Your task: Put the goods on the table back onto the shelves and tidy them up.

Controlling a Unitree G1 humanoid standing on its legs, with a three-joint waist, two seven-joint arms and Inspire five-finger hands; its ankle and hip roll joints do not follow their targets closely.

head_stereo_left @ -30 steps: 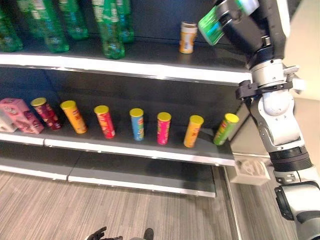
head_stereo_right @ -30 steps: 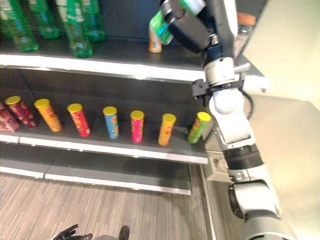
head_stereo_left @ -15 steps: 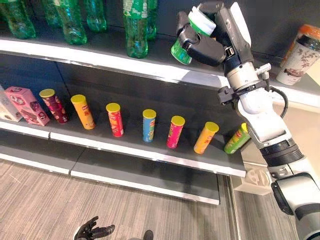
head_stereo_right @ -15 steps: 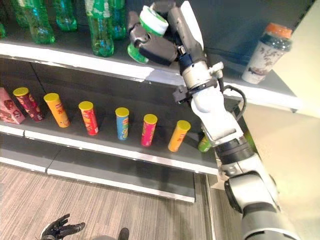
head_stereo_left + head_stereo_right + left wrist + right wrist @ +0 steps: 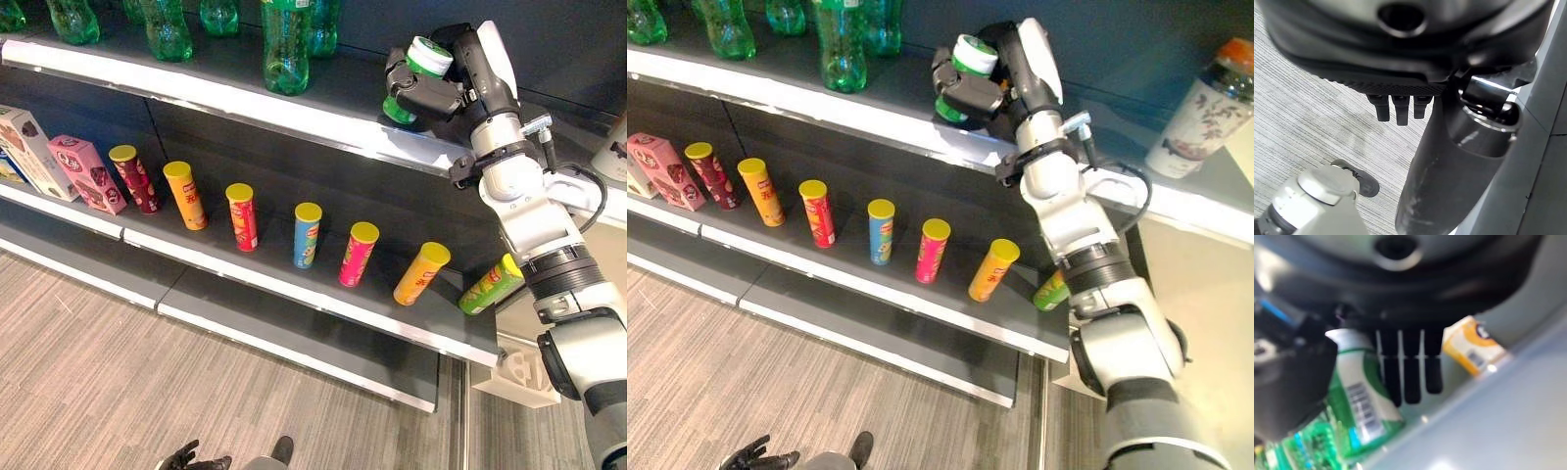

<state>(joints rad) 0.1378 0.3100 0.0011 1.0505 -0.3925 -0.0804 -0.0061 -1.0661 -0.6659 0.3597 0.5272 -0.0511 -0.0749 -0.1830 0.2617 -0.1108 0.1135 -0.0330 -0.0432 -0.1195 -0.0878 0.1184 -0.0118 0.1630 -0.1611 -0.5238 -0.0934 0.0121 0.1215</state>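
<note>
Fingers [image 5: 1411, 377] of right hand [image 5: 438, 90] curled round green bottle [image 5: 416, 73], tilted over top shelf [image 5: 323, 110] edge. Early release risks tip-off. Left hand [image 5: 1400, 105] idle, relaxed.

Right hand [image 5: 441, 90] gripping green bottle [image 5: 411, 80], upper shelf [image 5: 245, 98], tubes [image 5: 307, 235] below

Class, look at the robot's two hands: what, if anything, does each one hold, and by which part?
The right hand grips a green bottle round its body, just below the white cap, over the top shelf. The left hand holds nothing.
</note>
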